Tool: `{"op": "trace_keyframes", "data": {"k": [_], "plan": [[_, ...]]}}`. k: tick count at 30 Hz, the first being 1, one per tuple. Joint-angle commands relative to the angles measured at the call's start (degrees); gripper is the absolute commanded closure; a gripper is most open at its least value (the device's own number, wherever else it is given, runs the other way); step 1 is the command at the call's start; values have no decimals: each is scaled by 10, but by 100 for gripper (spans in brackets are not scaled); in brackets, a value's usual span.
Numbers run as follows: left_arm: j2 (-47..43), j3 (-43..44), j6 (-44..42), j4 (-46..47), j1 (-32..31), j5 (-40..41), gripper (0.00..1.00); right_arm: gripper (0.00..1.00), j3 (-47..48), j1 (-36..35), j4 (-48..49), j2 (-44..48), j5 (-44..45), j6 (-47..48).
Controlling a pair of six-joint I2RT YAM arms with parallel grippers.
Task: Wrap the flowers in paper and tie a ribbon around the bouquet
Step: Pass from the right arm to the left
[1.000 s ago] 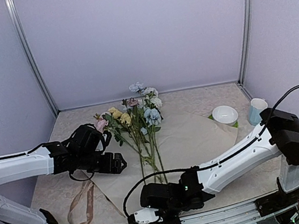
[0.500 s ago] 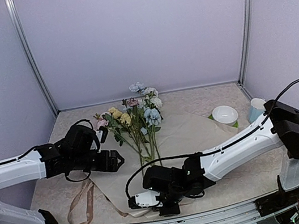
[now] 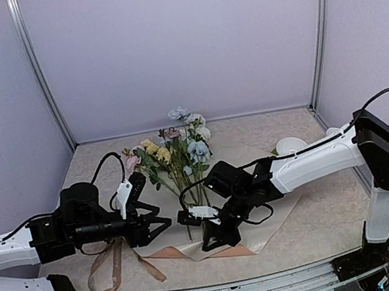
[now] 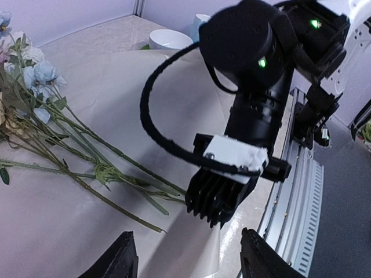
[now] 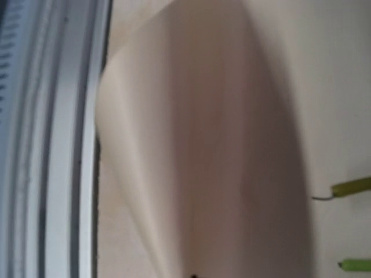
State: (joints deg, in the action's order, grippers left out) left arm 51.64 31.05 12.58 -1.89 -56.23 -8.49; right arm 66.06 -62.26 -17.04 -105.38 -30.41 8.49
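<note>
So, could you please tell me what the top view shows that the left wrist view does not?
Only the top view shows the ribbon and the left arm. Only the left wrist view shows the green lights on the right arm. Both show the paper, the stems, the bowl, and the right end effector shut on the paper's near edge.

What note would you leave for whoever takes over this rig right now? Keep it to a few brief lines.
Left gripper: open, empty, by the left edge of the paper.
Right gripper: shut on the paper's near edge, held raised.
Flowers lie on the paper, stems toward the arms.
Ribbon lies loose at near left.
Done: fold started. Left: wrap, tie ribbon.
</note>
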Motion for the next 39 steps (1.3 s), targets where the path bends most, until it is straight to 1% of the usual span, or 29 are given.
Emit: {"op": "trace_keyframes", "data": {"k": [1,2,3,5,6,8,11,13,16,18,20,21,22,23,24,25,26,28,33,34,35,36,37,38,39], "plan": [[36,35,-52,0,-16,-23,40,100,15,44,-28,4,-102,11],[29,37,-60,8,-27,-42,41,100,15,50,-28,5,-111,14],[21,36,-79,14,-43,-44,42,100,16,54,-27,3,-119,17],[19,39,-136,-9,-75,-4,41,100,24,58,-33,-2,-129,26],[28,46,-175,-35,-85,22,38,100,29,59,-37,-6,-131,31],[61,75,-224,-111,-87,44,29,100,38,61,-44,-13,-134,39],[123,135,-285,-246,-88,74,26,100,43,69,-48,-18,-140,44],[148,152,-315,-290,-88,84,24,100,42,74,-47,-16,-151,48],[169,144,-341,-293,-87,91,21,100,47,76,-54,-15,-157,58],[175,132,-351,-267,-84,106,21,100,50,76,-60,-16,-161,65],[172,113,-363,-221,-74,117,22,100,49,77,-62,-17,-164,69],[172,104,-368,-196,-67,120,25,100,48,76,-62,-17,-165,70],[172,98,-368,-169,-60,118,32,100,48,76,-62,-18,-168,72],[176,96,-364,-146,-55,110,43,100,49,76,-61,-18,-169,72],[181,96,-357,-130,-53,104,61,100,49,76,-61,-19,-167,72],[187,96,-347,-117,-51,103,74,100,50,77,-61,-19,-165,72],[193,97,-336,-111,-50,90,76,100,50,77,-60,-20,-164,72],[199,94,-321,-100,-47,50,74,100,46,80,-54,-19,-168,70],[193,76,-281,-71,-46,21,72,100,42,85,-48,-18,-176,67],[186,71,-276,-62,-45,11,73,100,42,86,-47,-18,-178,66],[181,66,-271,-50,-44,2,78,100,45,87,-47,-19,-179,66],[177,62,-264,-40,-41,-4,86,95,46,88,-47,-20,-177,63],[175,59,-246,-31,-36,-6,96,85,47,90,-47,-18,-174,59],[174,58,-226,-23,-27,-9,100,75,43,94,-45,-13,-178,56],[176,57,-208,-19,-16,-18,100,63,32,101,-35,-2,-183,50]]}}
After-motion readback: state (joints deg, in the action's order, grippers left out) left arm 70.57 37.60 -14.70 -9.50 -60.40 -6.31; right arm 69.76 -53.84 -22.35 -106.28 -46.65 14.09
